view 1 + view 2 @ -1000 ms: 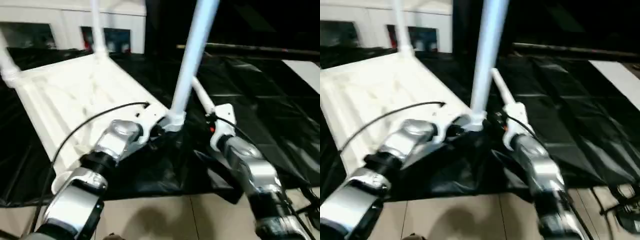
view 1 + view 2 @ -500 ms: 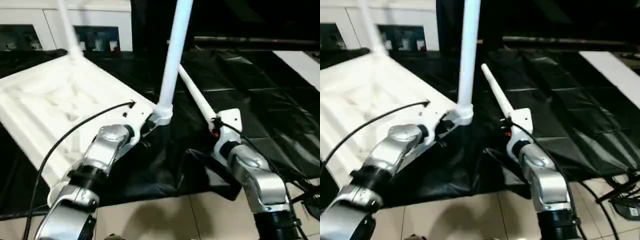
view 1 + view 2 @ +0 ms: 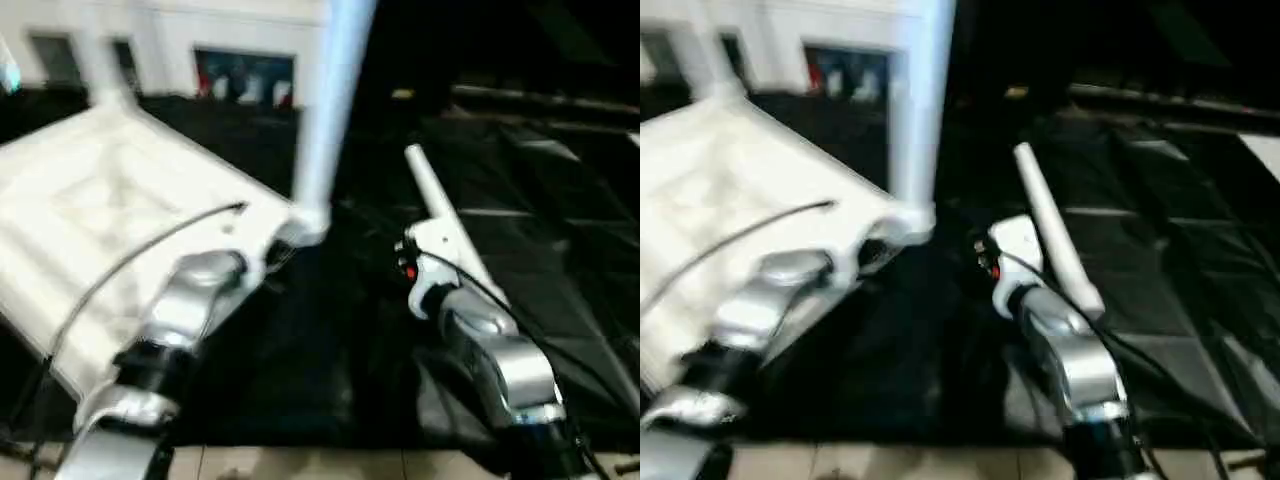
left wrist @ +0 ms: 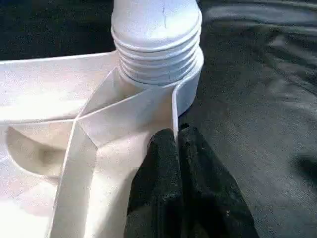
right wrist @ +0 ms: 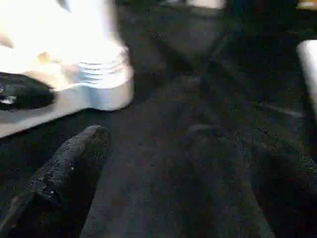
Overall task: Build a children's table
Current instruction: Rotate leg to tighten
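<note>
The children's table lies upside down on the black cloth, its white ribbed tabletop at the left. One white leg stands upright in the near corner socket, and another leg rises at the far corner. My left gripper is shut on the tabletop's thin rim wall right beside that socket. A loose leg lies on the cloth to the right. My right gripper hovers open over the cloth between the socket and the loose leg, one finger showing and nothing held.
Black crinkled cloth covers the work table, whose near edge meets a tiled floor. White cabinets stand behind. A black cable loops along my left forearm.
The camera has swung, so the whole picture has shifted. My left gripper keeps its hold on the rim and my right gripper stays open beside the corner.
</note>
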Robot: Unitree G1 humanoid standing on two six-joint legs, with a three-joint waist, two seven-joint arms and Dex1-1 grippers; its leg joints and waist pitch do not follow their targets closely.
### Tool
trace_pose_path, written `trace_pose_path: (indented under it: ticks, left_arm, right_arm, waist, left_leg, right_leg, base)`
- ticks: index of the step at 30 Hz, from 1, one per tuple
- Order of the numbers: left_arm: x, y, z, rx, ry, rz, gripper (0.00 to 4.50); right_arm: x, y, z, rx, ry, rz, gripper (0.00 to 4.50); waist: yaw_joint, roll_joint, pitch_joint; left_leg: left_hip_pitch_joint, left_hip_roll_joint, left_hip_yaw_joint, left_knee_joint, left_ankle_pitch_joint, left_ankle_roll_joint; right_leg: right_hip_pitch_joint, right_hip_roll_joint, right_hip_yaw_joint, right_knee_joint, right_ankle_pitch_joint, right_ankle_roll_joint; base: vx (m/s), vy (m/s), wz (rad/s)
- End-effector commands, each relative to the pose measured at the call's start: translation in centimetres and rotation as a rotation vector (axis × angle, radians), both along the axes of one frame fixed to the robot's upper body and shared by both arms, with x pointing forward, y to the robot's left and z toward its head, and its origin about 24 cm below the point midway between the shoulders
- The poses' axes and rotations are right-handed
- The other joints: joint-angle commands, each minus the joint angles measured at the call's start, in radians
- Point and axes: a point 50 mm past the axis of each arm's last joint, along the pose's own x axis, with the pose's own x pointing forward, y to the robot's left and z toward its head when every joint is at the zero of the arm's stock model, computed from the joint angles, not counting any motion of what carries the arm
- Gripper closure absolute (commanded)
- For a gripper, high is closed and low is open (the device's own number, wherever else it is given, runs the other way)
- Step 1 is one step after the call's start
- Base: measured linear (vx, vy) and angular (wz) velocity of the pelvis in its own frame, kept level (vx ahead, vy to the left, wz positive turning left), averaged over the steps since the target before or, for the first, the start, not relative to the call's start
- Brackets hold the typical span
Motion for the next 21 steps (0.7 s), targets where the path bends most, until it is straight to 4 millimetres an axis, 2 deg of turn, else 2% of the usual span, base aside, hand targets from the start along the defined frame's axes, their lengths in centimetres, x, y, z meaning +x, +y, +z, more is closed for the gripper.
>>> trace_pose_path:
  ticks: [1, 2, 3, 4, 5, 6, 7, 8, 9, 10, 11, 12, 13, 14, 15, 17, 18, 19, 20, 21]
  left_arm:
    - [0.2, -2.3, 1.2, -0.036, -0.044, -0.083, 4.5]
    - [0.2, -2.3, 1.2, -0.036, -0.042, -0.083, 4.5]
    - [0.1, -2.3, 1.1, -0.028, -0.04, -0.086, 4.5]
    - [0.1, -2.3, 1.1, -0.027, -0.038, -0.086, 4.5]
    - [0.1, -2.3, 1.0, -0.027, -0.034, -0.085, 4.5]
    - [0.1, -2.2, 1.0, -0.023, -0.034, -0.083, 4.5]
    - [0.1, -2.1, 0.9, -0.019, -0.033, -0.08, 4.5]
    - [0.1, -2.1, 0.9, -0.02, -0.032, -0.079, 4.5]
    - [0.0, -2.1, 0.9, -0.023, -0.03, -0.078, 4.5]
    - [0.0, -2.0, 0.8, -0.022, -0.029, -0.076, 4.5]
    - [0.0, -2.0, 0.8, -0.021, -0.027, -0.074, 4.5]
    - [-0.1, -2.0, 0.8, -0.014, -0.029, -0.077, 4.5]
    - [-0.1, -1.9, 0.7, -0.009, -0.029, -0.079, 4.5]
    - [-0.1, -1.8, 0.7, -0.006, -0.029, -0.081, 4.5]
    - [-0.2, -1.7, 0.7, -0.011, -0.031, -0.089, 4.5]
    - [-0.4, -1.6, 0.7, -0.032, -0.017, -0.145, 4.5]
    - [-0.6, -1.6, 0.7, -0.029, -0.007, -0.178, 4.5]
    - [-0.6, -1.6, 0.7, -0.028, -0.008, -0.185, 4.5]
    - [-1.0, -1.8, 0.8, -0.02, -0.006, -0.26, 4.5]
    - [-1.4, -2.0, 0.8, -0.002, -0.001, -0.347, 4.5]
  right_arm:
    - [-0.1, -1.0, 0.1, -0.01, -0.001, -0.035, 0.05]
    - [-0.1, -1.0, 0.1, -0.011, 0.0, -0.035, 0.05]
    - [-0.1, -1.1, 0.0, -0.018, 0.0, -0.035, 0.05]
    - [-0.1, -1.1, 0.0, -0.018, 0.001, -0.035, 0.05]
    - [-0.2, -1.1, 0.0, -0.019, 0.002, -0.034, 0.05]
    - [-0.2, -1.1, 0.0, -0.021, 0.002, -0.031, 0.05]
    - [-0.2, -1.0, 0.0, -0.023, 0.003, -0.028, 0.05]
    - [-0.2, -1.0, 0.0, -0.022, 0.003, -0.028, 0.05]
    - [-0.2, -1.0, 0.0, -0.021, 0.004, -0.028, 0.05]
    - [-0.2, -1.0, 0.0, -0.022, 0.004, -0.027, 0.05]
    - [-0.2, -1.0, 0.0, -0.024, 0.004, -0.025, 0.05]
    - [-0.2, -1.0, 0.0, -0.025, 0.004, -0.024, 0.05]
    - [-0.2, -1.0, 0.0, -0.025, 0.005, -0.021, 0.05]
    - [-0.2, -1.0, 0.0, -0.025, 0.005, -0.019, 0.05]
    - [-0.1, -0.9, 0.0, -0.023, 0.005, -0.015, 0.05]
    - [-0.1, -0.8, 0.1, -0.011, 0.0, 0.002, 0.05]
    - [-0.1, -0.8, 0.1, -0.008, -0.002, 0.011, 0.05]
    - [0.0, -0.8, 0.1, -0.008, -0.002, 0.012, 0.05]
    - [0.0, -1.1, 0.1, -0.007, -0.003, 0.021, 0.05]
    - [0.0, -1.4, 0.1, 0.019, 0.002, 0.039, 0.05]
  waist:
    - [0.044, -0.057, -0.081]
    - [0.081, -0.016, -0.075]
    - [0.086, -0.007, -0.067]
    - [0.085, 0.022, -0.07]
    - [0.082, 0.045, -0.075]
    - [0.075, 0.066, -0.086]
    - [0.014, 0.089, -0.102]
    - [-0.001, 0.071, -0.107]
    - [0.01, 0.048, -0.104]
    - [0.012, 0.028, -0.104]
    - [0.032, -0.007, -0.086]
    - [0.056, -0.005, -0.087]
    - [0.056, -0.001, -0.089]
    - [0.052, 0.006, -0.085]
    - [0.05, 0.009, -0.08]
    - [0.043, 0.023, -0.07]
    - [0.04, 0.025, -0.067]
    - [0.039, 0.025, -0.065]
    - [0.038, 0.019, -0.058]
    - [0.043, 0.019, -0.057]
  left_leg:
    - [-0.086, -0.059, 0.054, 0.076, 0.007, 0.308]
    - [-0.112, -0.02, 0.04, 0.119, -0.044, 0.181]
    - [-0.13, 0.007, 0.035, 0.106, -0.003, 0.089]
    - [-0.123, 0.041, 0.03, 0.052, 0.051, 0.06]
    - [-0.106, 0.062, 0.03, 0.016, 0.082, 0.06]
    - [-0.073, 0.079, 0.031, -0.014, 0.135, 0.07]
    - [0.106, 0.184, -0.09, 0.003, 0.433, 0.365]
    - [0.114, 0.203, -0.112, 0.008, 0.587, 0.446]
    - [0.087, 0.191, -0.111, 0.031, 0.864, 0.487]
    - [0.056, 0.154, -0.09, 0.046, 0.885, 0.453]
    - [-0.068, 0.031, 0.001, 0.057, 0.653, 0.306]
    - [-0.076, 0.022, 0.029, 0.032, 0.358, 0.185]
    - [-0.074, 0.033, 0.033, 0.021, 0.282, 0.141]
    - [-0.068, 0.042, 0.039, -0.003, 0.18, 0.08]
    - [-0.066, 0.046, 0.043, -0.012, 0.141, 0.059]
    - [-0.051, 0.07, 0.055, -0.038, -0.041, 0.004]
    - [-0.045, 0.079, 0.063, -0.046, -0.117, -0.016]
    - [-0.044, 0.081, 0.067, -0.05, -0.149, -0.028]
    - [-0.044, 0.084, 0.072, -0.056, -0.21, -0.046]
    - [-0.037, 0.087, 0.079, -0.058, -0.257, -0.059]
  right_leg:
    - [0.177, -0.075, 0.141, -0.15, 0.15, -0.062]
    - [0.178, -0.139, 0.171, -0.152, 0.289, -0.156]
    - [0.185, -0.12, 0.14, -0.14, 0.392, -0.233]
    - [0.18, -0.1, 0.098, -0.129, 0.403, -0.263]
    - [0.172, -0.085, 0.062, -0.122, 0.376, -0.254]
    - [0.158, -0.055, 0.024, -0.108, 0.35, -0.225]
    - [-0.046, 0.006, -0.019, 0.014, 0.107, -0.121]
    - [-0.062, -0.012, -0.001, 0.019, 0.06, -0.073]
    - [-0.079, -0.048, 0.048, 0.002, 0.151, 0.012]
    - [-0.071, -0.067, 0.073, -0.026, 0.246, 0.032]
    - [0.008, -0.08, 0.089, -0.073, 0.419, 0.037]
    - [0.028, -0.082, 0.079, -0.087, 0.385, 0.015]
    - [0.035, -0.079, 0.076, -0.079, 0.389, -0.018]
    - [0.042, -0.059, 0.061, -0.081, 0.358, -0.081]
    - [0.041, -0.053, 0.056, -0.085, 0.32, -0.11]
    - [0.03, -0.05, 0.045, -0.103, 0.104, -0.197]
    - [0.024, -0.049, 0.042, -0.111, 0.018, -0.213]
    - [0.022, -0.048, 0.041, -0.115, -0.02, -0.212]
    - [0.017, -0.048, 0.043, -0.125, -0.101, -0.199]
    - [0.008, -0.053, 0.046, -0.134, -0.188, -0.176]
  base:
    - [0.068, -0.085, 0.29]
    - [0.092, -0.026, 0.22]
    - [0.135, -0.051, 0.28]
    - [0.088, -0.049, 0.1]
    - [0.088, -0.049, 0.1]
    - [0.096, -0.008, 0.04]
    - [0.107, -0.004, -0.04]
    - [0.08, -0.001, -0.13]
    - [0.0, 0.0, 0.0]
    - [-0.117, 0.044, -0.19]
    - [-0.091, 0.041, -0.1]
    - [-0.124, 0.018, -0.04]
    - [-0.064, -0.053, 0.06]
    - [-0.064, -0.053, 0.06]
    - [-0.07, -0.039, 0.01]
    - [-0.078, -0.017, 0.03]
    - [-0.079, -0.011, 0.07]
    - [-0.076, -0.005, 0.06]
    - [-0.108, -0.008, 0.11]
    - [-0.068, -0.004, 0.07]
